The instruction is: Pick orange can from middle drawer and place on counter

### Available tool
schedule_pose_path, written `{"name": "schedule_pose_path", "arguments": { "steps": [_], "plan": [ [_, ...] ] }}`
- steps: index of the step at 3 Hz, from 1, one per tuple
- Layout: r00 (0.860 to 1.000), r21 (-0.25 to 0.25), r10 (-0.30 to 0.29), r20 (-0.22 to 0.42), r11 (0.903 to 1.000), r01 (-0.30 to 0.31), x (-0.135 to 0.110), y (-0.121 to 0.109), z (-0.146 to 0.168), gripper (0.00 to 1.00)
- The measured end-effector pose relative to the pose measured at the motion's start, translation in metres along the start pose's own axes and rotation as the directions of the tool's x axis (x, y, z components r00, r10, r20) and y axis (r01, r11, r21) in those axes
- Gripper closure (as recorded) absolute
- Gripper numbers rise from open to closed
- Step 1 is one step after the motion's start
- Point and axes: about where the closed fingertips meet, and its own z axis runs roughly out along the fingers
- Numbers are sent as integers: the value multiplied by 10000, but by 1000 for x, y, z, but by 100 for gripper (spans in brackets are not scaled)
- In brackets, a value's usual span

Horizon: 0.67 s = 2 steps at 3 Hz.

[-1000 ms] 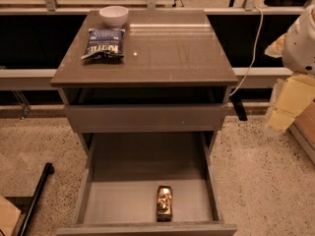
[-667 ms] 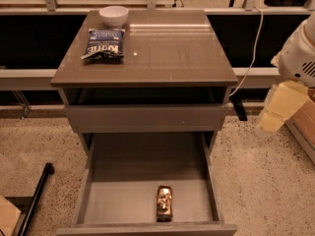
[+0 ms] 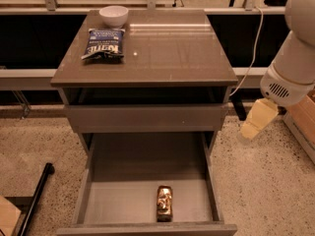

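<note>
The gripper [image 3: 258, 120] has swung left toward the bench's [image 3: 172, 48] right edge, grip unreadable; the can [image 3: 164, 203] lies near the front centre of the drawer [image 3: 123, 200], lengthwise front-to-back.

My arm [image 3: 294, 63] comes in from right side, white elbow housing high. My gripper [image 3: 257, 121] hangs off counter [image 3: 167, 48] right edge, just past front-right corner, above top level, tilted down-left.

My arm [image 3: 294, 58] runs off the right edge; the gripper [image 3: 257, 120] hangs right of the cabinet [image 3: 147, 117], its far side hidden. The bottom edge crops the front of the middle drawer [image 3: 118, 201]. I can't read the print on the orange can [image 3: 164, 203].
</note>
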Motion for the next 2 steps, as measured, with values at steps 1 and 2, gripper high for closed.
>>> {"name": "schedule_pose_path", "arguments": {
  "steps": [1, 2],
  "plan": [
    [9894, -286, 1302, -636, 9908, -1322, 1, -4, 41, 0],
    [9872, -364, 1453, -654, 9883, -1479, 2, -4, 43, 0]
  ]
}}
